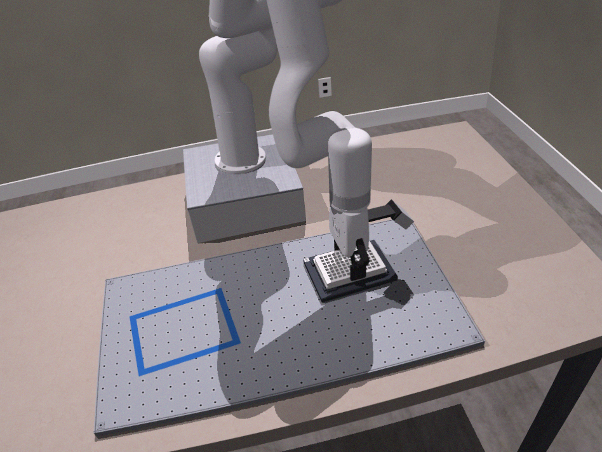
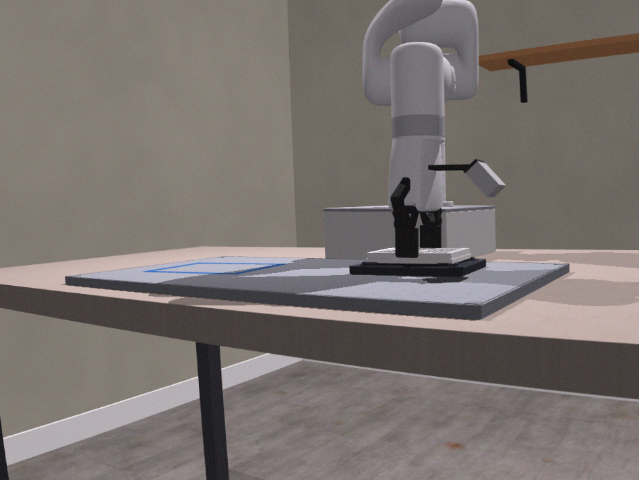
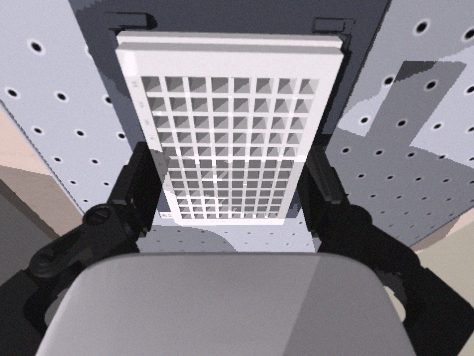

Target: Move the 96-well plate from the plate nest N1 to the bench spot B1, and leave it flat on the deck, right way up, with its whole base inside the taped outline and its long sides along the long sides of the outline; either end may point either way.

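Observation:
The white 96-well plate [image 1: 347, 266] sits flat and right way up in the black plate nest N1 [image 1: 351, 283], on the right part of the grey perforated deck. My gripper [image 1: 357, 265] stands straight down over it. In the wrist view the two black fingers press on the plate's [image 3: 227, 145] long sides about midway along them, so the gripper [image 3: 230, 185] is shut on the plate. From the side, the plate [image 2: 419, 254] rests level in the nest [image 2: 418, 267]. The blue taped outline B1 [image 1: 185, 331] lies at the deck's left and holds nothing.
The arm's grey base block [image 1: 243, 189] stands behind the deck. The wrist camera bracket [image 1: 394, 211] sticks out to the right of the gripper. A wooden wall shelf [image 2: 557, 51] hangs high behind the arm. The table edge runs just in front of the deck.

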{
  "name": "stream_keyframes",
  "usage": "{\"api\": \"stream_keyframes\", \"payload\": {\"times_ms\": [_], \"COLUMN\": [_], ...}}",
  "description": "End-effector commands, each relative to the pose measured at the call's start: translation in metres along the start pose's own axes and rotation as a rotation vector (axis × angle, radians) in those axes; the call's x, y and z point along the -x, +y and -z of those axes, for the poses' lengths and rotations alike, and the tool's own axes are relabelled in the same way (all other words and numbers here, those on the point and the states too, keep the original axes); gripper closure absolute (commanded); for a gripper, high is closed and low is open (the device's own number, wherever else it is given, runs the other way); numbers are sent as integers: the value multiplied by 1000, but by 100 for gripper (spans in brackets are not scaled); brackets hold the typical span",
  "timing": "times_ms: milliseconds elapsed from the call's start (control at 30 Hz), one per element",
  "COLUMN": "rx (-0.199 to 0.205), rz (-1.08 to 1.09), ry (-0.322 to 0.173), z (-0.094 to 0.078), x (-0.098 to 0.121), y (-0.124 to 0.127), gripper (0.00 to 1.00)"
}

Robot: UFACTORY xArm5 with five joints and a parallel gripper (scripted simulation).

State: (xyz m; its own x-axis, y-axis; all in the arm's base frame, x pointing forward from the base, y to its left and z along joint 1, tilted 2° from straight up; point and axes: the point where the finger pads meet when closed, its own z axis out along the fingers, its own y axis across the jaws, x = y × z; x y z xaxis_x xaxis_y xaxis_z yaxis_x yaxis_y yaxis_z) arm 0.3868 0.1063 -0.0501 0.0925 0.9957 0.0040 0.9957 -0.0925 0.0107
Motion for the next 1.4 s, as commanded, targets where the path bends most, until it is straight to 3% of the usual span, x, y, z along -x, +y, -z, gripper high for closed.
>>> {"api": "stream_keyframes", "payload": {"times_ms": [0,1167,1367], "rx": [3,3,3], "rz": [0,0,0], "ry": [1,1,1], "z": [3,19,29], "x": [0,0,0], "y": [1,1,1], "gripper": [100,100,100]}}
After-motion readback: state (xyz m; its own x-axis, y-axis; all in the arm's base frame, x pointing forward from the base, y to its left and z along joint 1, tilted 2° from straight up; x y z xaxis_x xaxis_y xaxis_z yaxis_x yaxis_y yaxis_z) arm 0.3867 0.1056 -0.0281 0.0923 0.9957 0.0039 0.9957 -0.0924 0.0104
